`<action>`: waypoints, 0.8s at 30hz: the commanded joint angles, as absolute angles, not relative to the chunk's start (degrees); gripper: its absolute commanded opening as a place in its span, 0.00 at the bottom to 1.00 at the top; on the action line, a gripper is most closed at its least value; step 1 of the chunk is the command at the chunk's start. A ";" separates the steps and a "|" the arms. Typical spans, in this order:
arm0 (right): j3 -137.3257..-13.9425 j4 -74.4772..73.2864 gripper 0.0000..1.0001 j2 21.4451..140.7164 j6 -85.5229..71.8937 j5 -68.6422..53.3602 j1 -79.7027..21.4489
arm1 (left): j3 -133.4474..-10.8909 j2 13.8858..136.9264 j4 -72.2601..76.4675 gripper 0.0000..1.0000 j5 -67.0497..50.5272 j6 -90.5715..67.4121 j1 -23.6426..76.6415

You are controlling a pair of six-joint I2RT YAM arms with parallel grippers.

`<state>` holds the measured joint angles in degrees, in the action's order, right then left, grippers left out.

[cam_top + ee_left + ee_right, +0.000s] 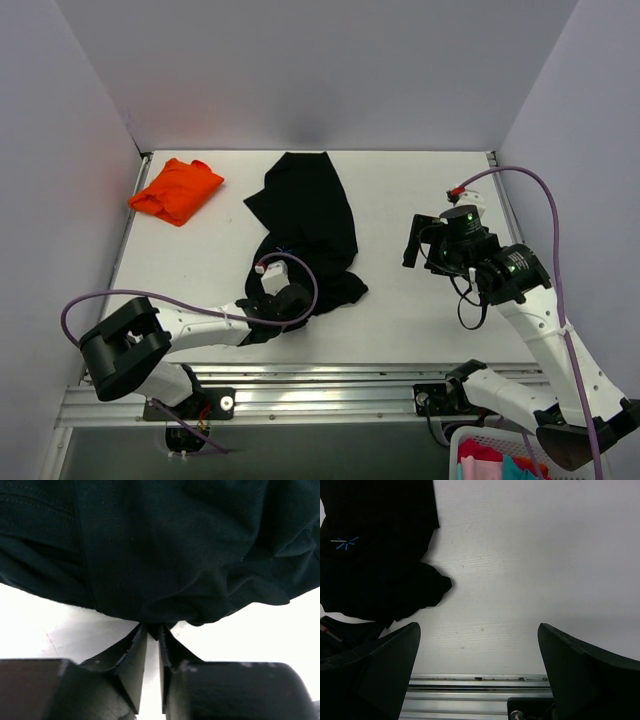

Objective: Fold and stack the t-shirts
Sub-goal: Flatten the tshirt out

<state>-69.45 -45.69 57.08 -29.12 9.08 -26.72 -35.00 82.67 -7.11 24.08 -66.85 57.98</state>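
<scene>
Limp, light black t-shirt point(305, 210), likely to bunch; best taken at an edge. Pinched there by left pincer point(152, 630); right pincer point(477, 630) gaping, empty.

1. From above, you cannot make out the fingertips of the left gripper point(285, 303): they merge with the near edge of the large plain black short-sleeved cloth t-shirt point(305, 210).
2. Your left wrist view loses that shirt past its top and both sides.
3. Your right wrist view cuts it at the left, and its small blue starburst mark point(344, 543) is too small to read.
4. At the near right, the white basket of coloured cloth point(458, 440) runs off the bottom edge.
</scene>
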 commanded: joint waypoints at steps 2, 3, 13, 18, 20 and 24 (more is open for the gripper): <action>-69.87 -47.72 1.00 55.99 -28.30 11.07 -26.81 | -34.89 85.34 -10.11 0.20 24.17 -66.09 58.18; -69.79 -47.72 1.00 55.99 -28.30 11.07 -26.81 | -34.81 85.43 -10.37 0.05 24.08 -66.35 58.18; -69.87 -46.67 1.00 56.25 -28.30 10.55 -26.81 | -39.26 83.52 -16.41 0.02 25.48 -63.73 58.09; -70.40 -44.92 1.00 56.16 -28.39 10.46 -26.89 | -49.21 69.20 -42.86 0.02 32.60 -65.82 62.22; -69.35 -43.52 1.00 55.81 -28.39 10.20 -26.89 | -50.09 60.50 -49.61 0.02 34.01 -67.23 62.66; -66.63 -41.05 1.00 55.64 -28.91 9.06 -26.89 | -45.72 49.59 -55.80 0.02 33.31 -70.22 62.58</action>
